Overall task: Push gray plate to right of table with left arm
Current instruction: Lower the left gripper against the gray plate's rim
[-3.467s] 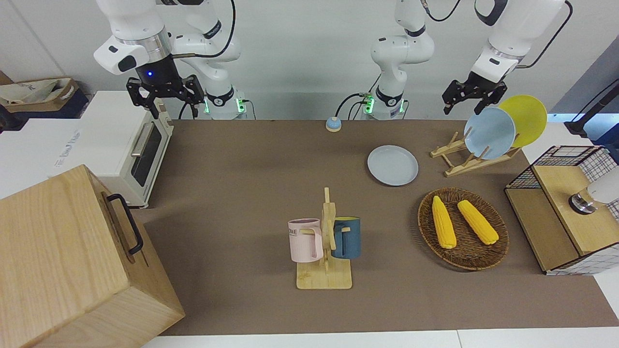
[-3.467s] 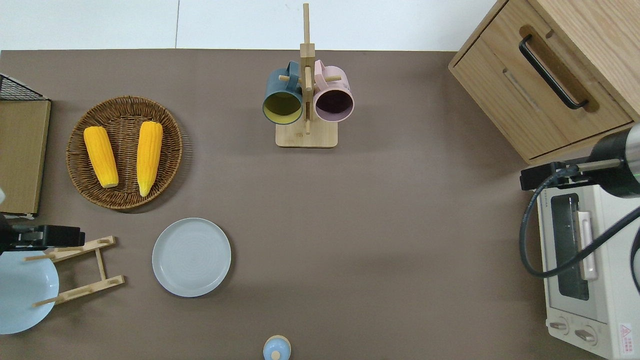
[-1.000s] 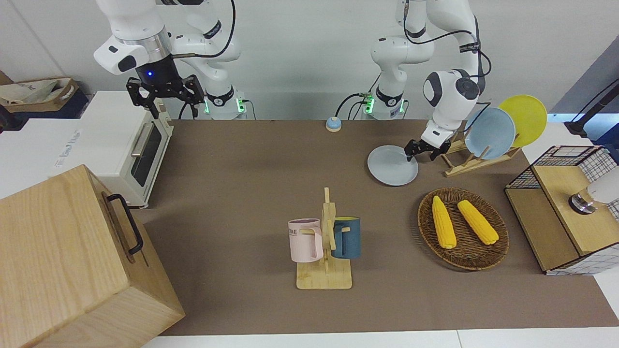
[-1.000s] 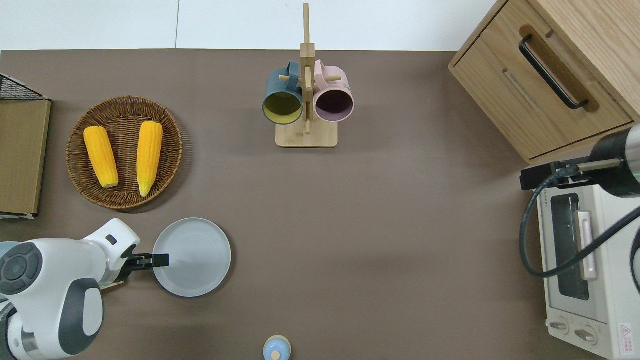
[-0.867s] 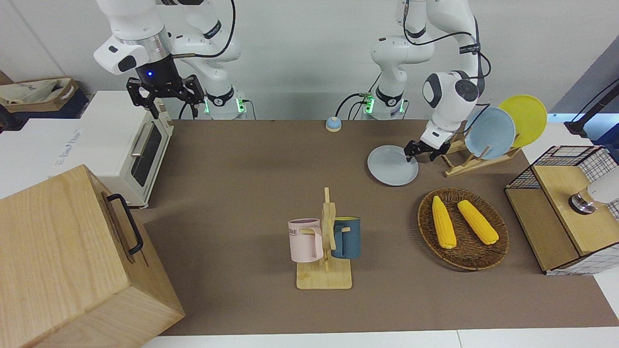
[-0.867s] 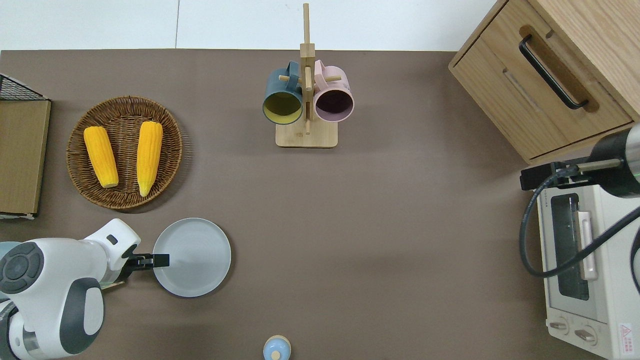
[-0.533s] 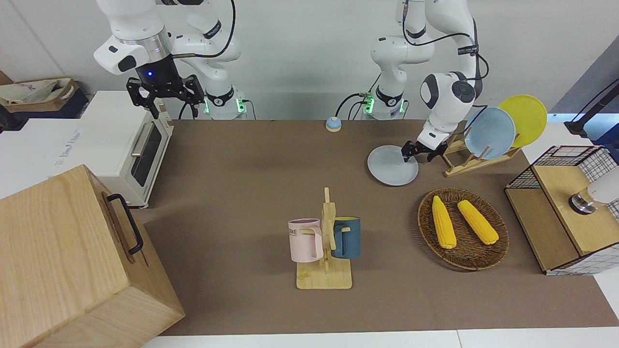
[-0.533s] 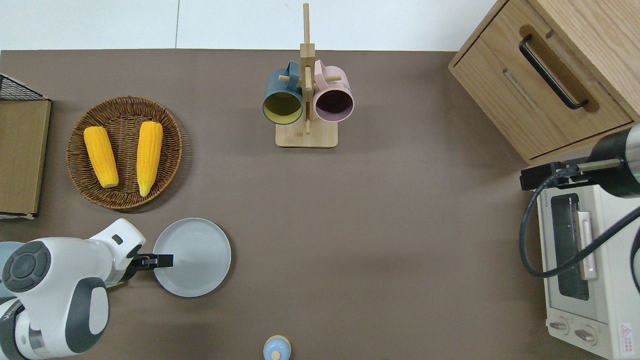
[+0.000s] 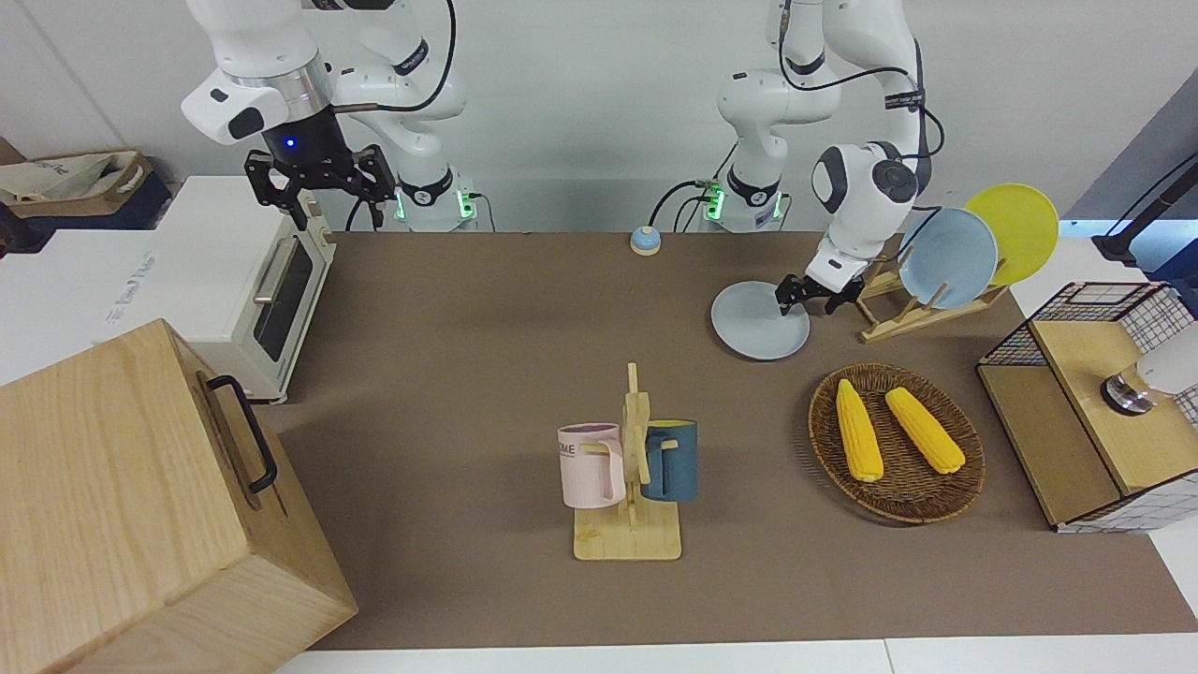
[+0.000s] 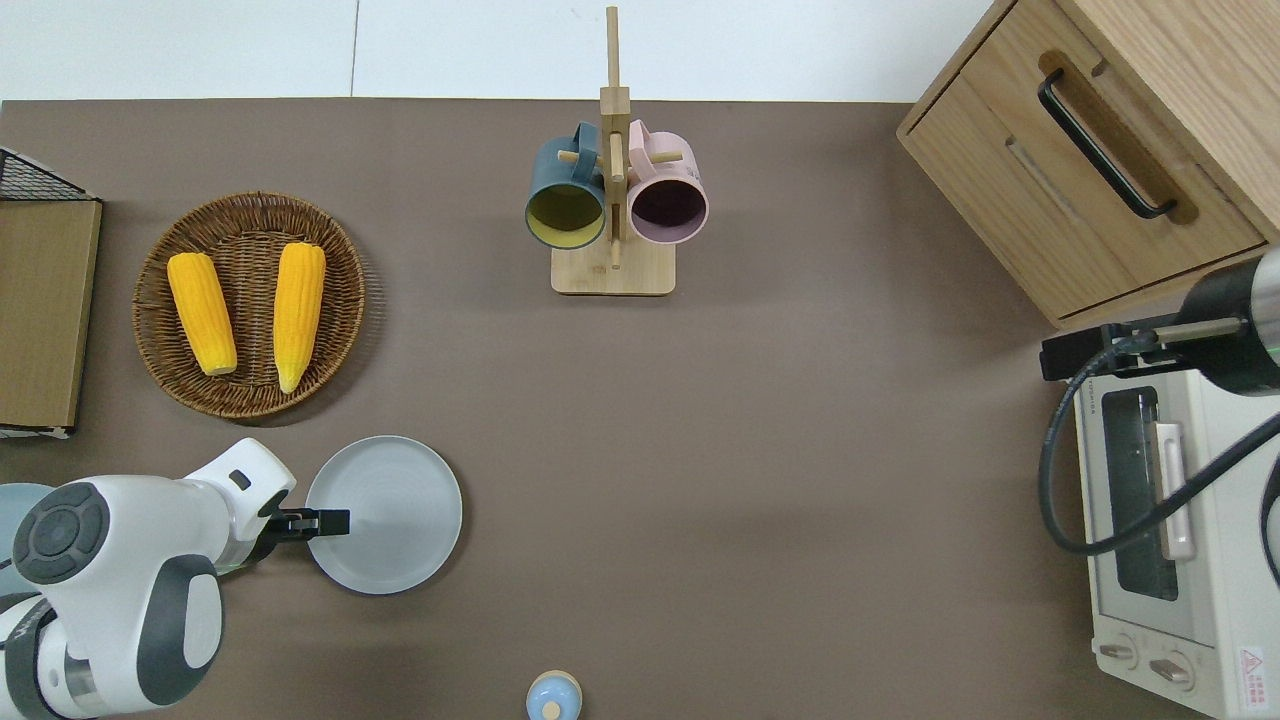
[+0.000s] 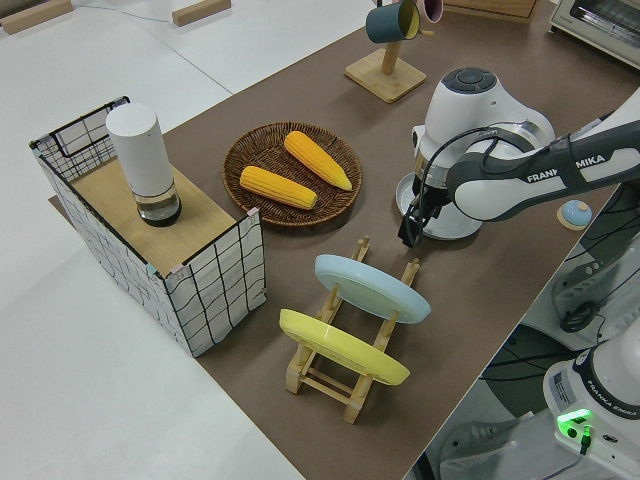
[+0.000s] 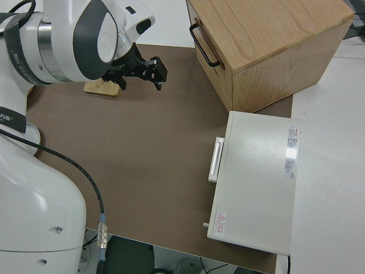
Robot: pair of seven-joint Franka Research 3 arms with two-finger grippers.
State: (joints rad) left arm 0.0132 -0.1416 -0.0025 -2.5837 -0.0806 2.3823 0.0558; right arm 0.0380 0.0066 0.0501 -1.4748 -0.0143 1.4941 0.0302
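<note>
The gray plate [image 9: 753, 323] [image 10: 390, 515] lies flat on the brown table [image 9: 468, 328], toward the left arm's end. My left gripper [image 9: 805, 304] [image 10: 312, 521] is low at the plate's edge on the left arm's side, with one fingertip over the rim. Its fingers look open, and nothing is held. In the left side view the arm hides most of the plate [image 11: 455, 228], and the gripper [image 11: 410, 232] points down beside it. My right gripper [image 9: 318, 192] is parked and open.
A wooden rack [image 9: 898, 314] with a sky-blue and a yellow plate stands beside the left gripper. A wicker basket [image 9: 825, 412] with two corn cobs lies farther from the robots. A mug stand [image 9: 629, 468], a small bell [image 9: 644, 241], a toaster oven [image 9: 253, 281] and a wooden cabinet [image 9: 122, 505] are also on the table.
The left arm came down from over the plate rack to the plate's edge, then crept slightly toward the right arm's end. The plate has not visibly moved.
</note>
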